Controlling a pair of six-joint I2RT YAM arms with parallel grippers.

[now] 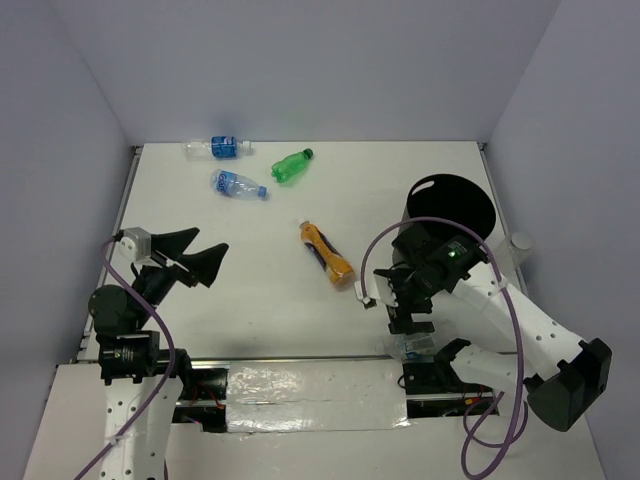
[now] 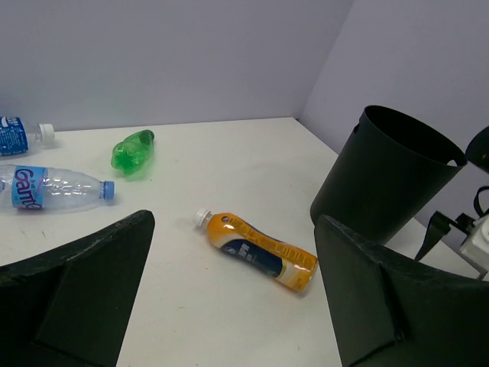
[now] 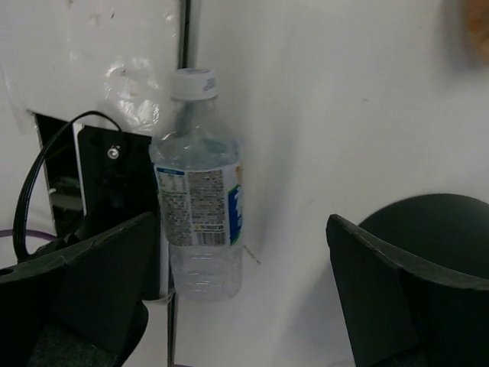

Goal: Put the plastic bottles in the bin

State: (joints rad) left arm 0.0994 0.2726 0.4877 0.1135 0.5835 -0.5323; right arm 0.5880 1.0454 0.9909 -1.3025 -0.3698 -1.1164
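— What lay on the white table (image 1: 250, 300)?
— The bin (image 2: 382, 183) stood there. Left of it lay the orange bottle (image 1: 327, 254); farther left, the green bottle (image 1: 291, 165), a clear bottle (image 1: 237, 184) and a second clear bottle (image 1: 220, 148).
— Anything else?
— A third clear bottle (image 3: 200, 206), nearer than the bin.

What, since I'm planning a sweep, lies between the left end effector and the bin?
The orange bottle, on its side; the top view shows it.

On the clear bottle (image 2: 57, 189) at the left edge of the left wrist view, white script on blue seems to read "Gaim", while small print on the second clear bottle (image 3: 200, 222), centre of the right wrist view, is illegible.
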